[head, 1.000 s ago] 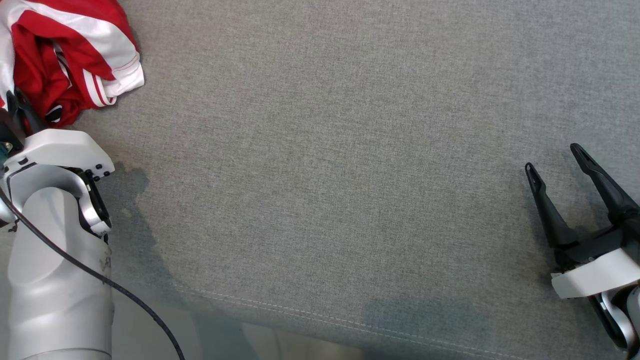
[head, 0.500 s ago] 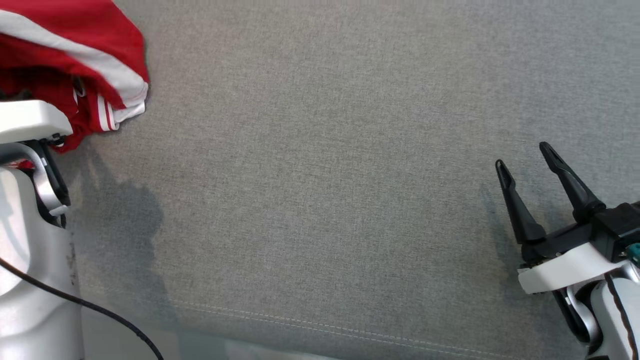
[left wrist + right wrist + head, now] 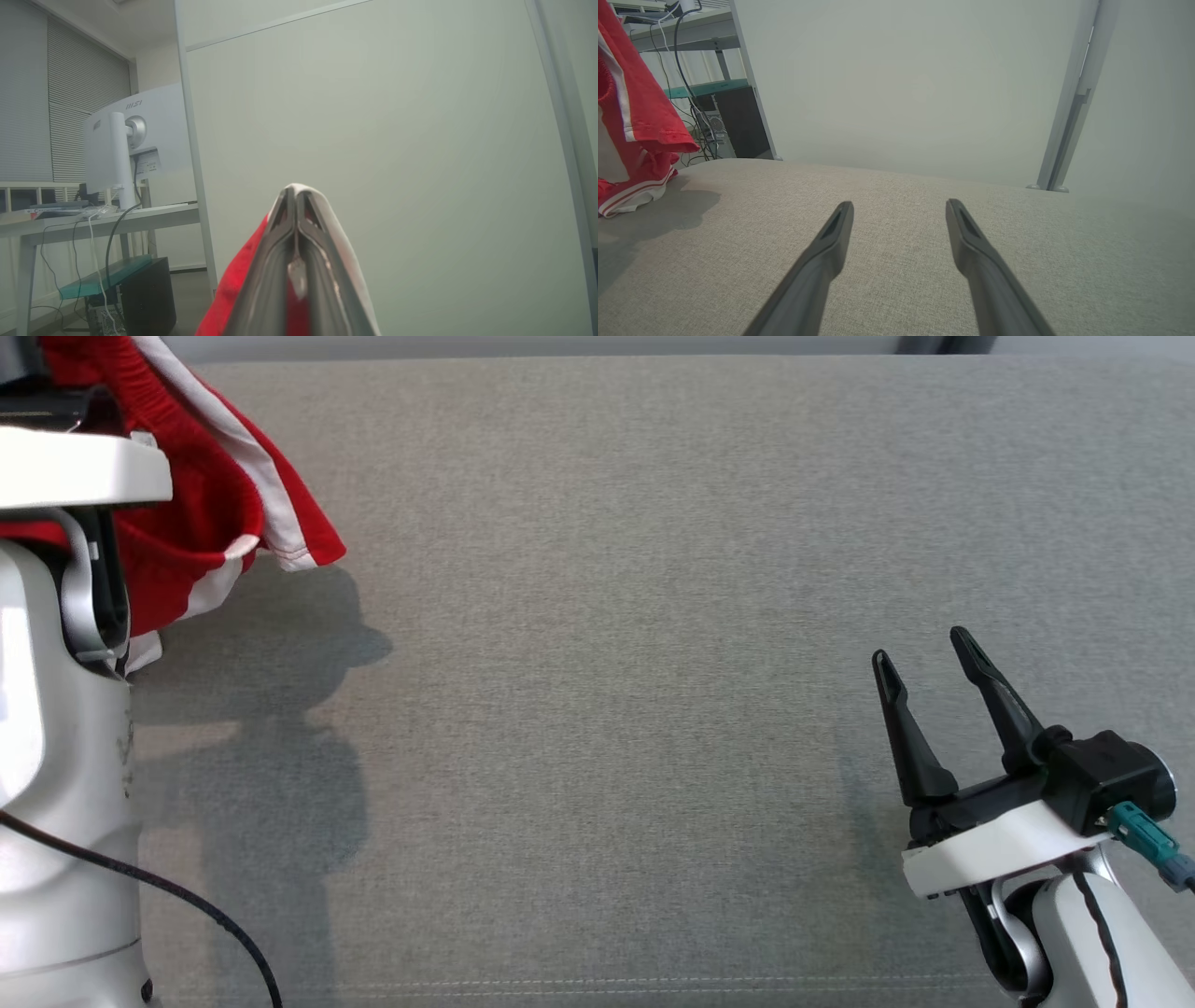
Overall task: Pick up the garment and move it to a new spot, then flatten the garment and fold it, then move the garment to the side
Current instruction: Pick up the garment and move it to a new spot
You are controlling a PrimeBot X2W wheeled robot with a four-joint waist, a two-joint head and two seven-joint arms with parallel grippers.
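Note:
The garment (image 3: 196, 513), red with white stripes, hangs at the upper left of the head view, its lower end still resting on the grey cushion (image 3: 607, 616). My left arm (image 3: 56, 709) rises in front of it and hides the fingers there. In the left wrist view my left gripper (image 3: 295, 191) is shut on the garment (image 3: 233, 289), with red and white cloth wrapped around both fingers. My right gripper (image 3: 921, 647) hovers open and empty over the cushion at the lower right, far from the garment. The right wrist view shows my right gripper (image 3: 899, 210) with fingers spread and the garment (image 3: 640, 116) dangling at the far left.
A pale partition wall (image 3: 373, 116) stands behind the cushion. A desk with a white monitor (image 3: 117, 144), cables and a dark box (image 3: 738, 121) sits beyond the cushion's left end. A metal post (image 3: 1069, 116) stands at the back right.
My left arm has lifted the garment, which lay bunched on the cushion and now hangs from the shut gripper. The head camera has tilted up. My right gripper stays open.

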